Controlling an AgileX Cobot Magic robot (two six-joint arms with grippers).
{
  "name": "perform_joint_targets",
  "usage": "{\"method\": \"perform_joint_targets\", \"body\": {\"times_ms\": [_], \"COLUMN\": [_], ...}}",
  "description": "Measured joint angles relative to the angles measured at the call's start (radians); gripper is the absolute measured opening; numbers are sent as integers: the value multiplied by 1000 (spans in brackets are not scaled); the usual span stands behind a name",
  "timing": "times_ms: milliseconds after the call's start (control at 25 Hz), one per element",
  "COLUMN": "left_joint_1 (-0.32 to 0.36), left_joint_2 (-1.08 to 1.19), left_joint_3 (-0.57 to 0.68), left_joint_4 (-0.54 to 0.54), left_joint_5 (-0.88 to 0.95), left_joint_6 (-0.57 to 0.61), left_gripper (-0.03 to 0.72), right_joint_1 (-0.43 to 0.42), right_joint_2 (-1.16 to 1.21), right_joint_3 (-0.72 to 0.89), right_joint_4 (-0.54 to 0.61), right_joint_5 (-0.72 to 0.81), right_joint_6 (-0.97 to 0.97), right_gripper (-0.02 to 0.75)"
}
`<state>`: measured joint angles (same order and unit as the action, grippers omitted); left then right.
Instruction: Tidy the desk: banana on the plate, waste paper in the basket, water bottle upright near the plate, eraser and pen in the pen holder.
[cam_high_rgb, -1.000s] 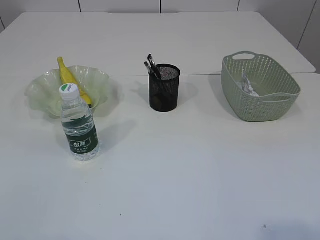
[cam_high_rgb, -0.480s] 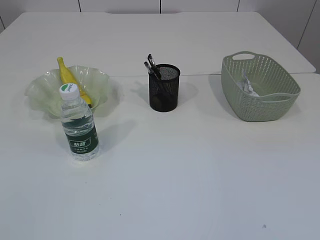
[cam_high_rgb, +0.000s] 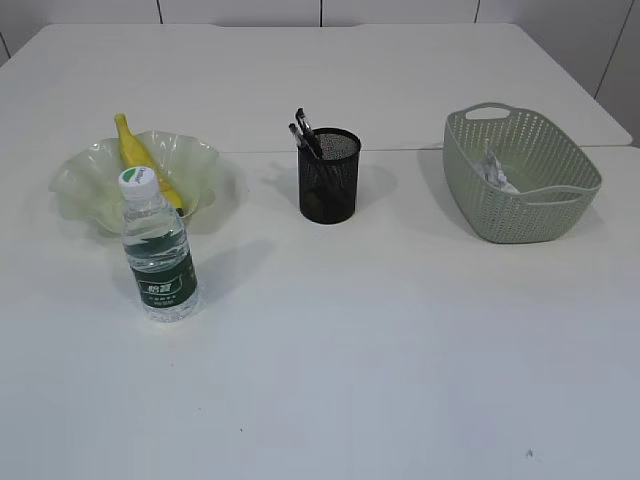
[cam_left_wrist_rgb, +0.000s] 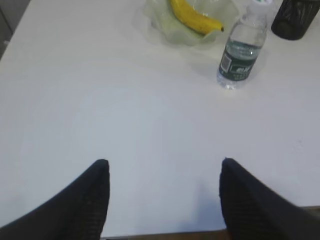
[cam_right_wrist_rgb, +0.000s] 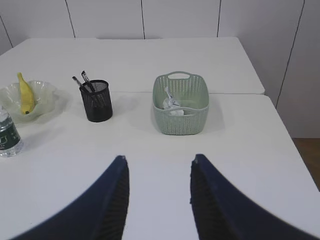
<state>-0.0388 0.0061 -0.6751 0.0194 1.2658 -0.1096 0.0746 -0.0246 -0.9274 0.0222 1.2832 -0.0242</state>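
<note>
The left gripper (cam_left_wrist_rgb: 162, 172) hangs with its jaws apart and nothing between them, over bare table at the near edge; the right gripper (cam_right_wrist_rgb: 157, 167) is likewise parted and empty, held back from the work. From the left claw, the water bottle (cam_left_wrist_rgb: 242, 52) stands upright at about one o'clock, just beside the plate (cam_left_wrist_rgb: 165, 25), which holds the banana (cam_left_wrist_rgb: 195, 17) at twelve. From the right claw, the basket (cam_right_wrist_rgb: 180, 102) sits at twelve with the waste paper (cam_right_wrist_rgb: 171, 102) inside, and the pen holder (cam_right_wrist_rgb: 96, 100) at eleven carries pens; whether the eraser is inside cannot be told through the mesh. By my reading everything is placed, so the step in hand is simply to keep both arms clear and low-risk. The table (cam_high_rgb: 400, 350) lies open across its whole front half, so there is ample room there; only the near edge under the left gripper wants care.
</note>
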Motion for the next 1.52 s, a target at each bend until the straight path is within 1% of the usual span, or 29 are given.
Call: {"method": "perform_joint_targets", "body": {"times_ms": [120, 280, 520, 680, 960, 1160, 1280, 1520], "left_joint_1": [0, 0, 0, 0, 0, 0, 0, 0], "left_joint_2": [0, 0, 0, 0, 0, 0, 0, 0], "left_joint_3": [62, 114, 127, 151, 162, 162, 162, 162], "left_joint_4": [-19, -27, -19, -19, -19, -19, -19, -19], "left_joint_5": [0, -34, -103, -150, -154, -154, -154, -156], "left_joint_6": [0, 0, 0, 0, 0, 0, 0, 0], "left_gripper": [483, 482, 481, 479, 480, 523, 530, 505], "right_joint_1": [0, 0, 0, 0, 0, 0, 0, 0], "right_joint_2": [0, 0, 0, 0, 0, 0, 0, 0], "right_joint_3": [48, 175, 330, 397, 410, 427, 427, 427], "right_joint_4": [4, 2, -13, -22, -30, -22, -22, -22], "right_joint_5": [0, -6, -104, -146, -150, -143, -143, -143], "right_joint_6": [-11, -23, -37, -38, -40, -40, -40, -40], "right_gripper": [314, 314, 319, 320, 323, 323, 323, 323]}}
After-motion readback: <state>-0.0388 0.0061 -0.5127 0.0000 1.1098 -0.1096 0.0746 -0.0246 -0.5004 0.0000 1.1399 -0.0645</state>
